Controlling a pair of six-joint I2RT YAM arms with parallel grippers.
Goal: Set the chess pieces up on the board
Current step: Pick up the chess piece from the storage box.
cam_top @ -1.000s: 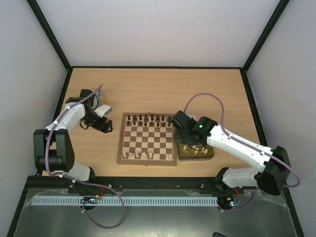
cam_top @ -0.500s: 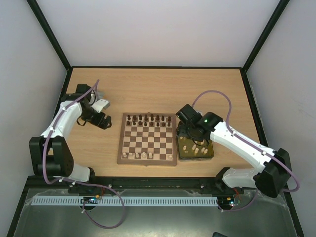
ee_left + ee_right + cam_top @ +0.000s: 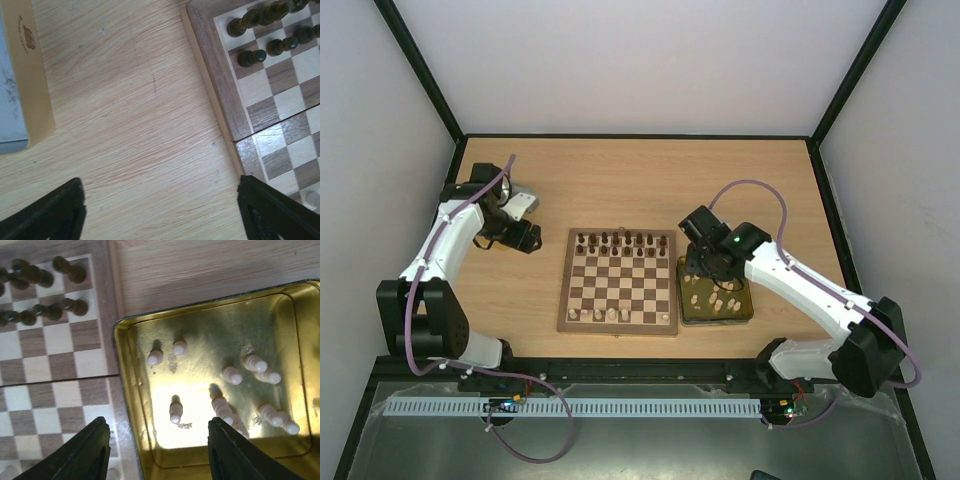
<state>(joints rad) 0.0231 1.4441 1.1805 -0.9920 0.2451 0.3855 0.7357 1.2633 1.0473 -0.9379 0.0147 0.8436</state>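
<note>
While the right gripper (image 3: pixel 157 452) hangs with its black fingers (image 3: pixel 85 452) spread wide and nothing between them, we see under it the shallow gold metal tray (image 3: pixel 210 325). The tray's raised left wall lies just beside the light border of the square checkered wooden board (image 3: pixel 55 390), leaving little room on that side.

Small pale cream wooden chess pieces (image 3: pixel 175 410) are scattered over the tray floor. They stand upright, and a few more stand on the board's near row.

Small dark brown wooden chess pieces (image 3: pixel 75 305) fill the two far rows, upright.

Our left gripper (image 3: pixel 160 215) is also wide open and empty, over the bare light wooden table (image 3: pixel 130 125). It sits between the board's left edge and a grey tray with a tan rim (image 3: pixel 32 75). The board sits square to the table, and open wood lies beyond its far edge.
</note>
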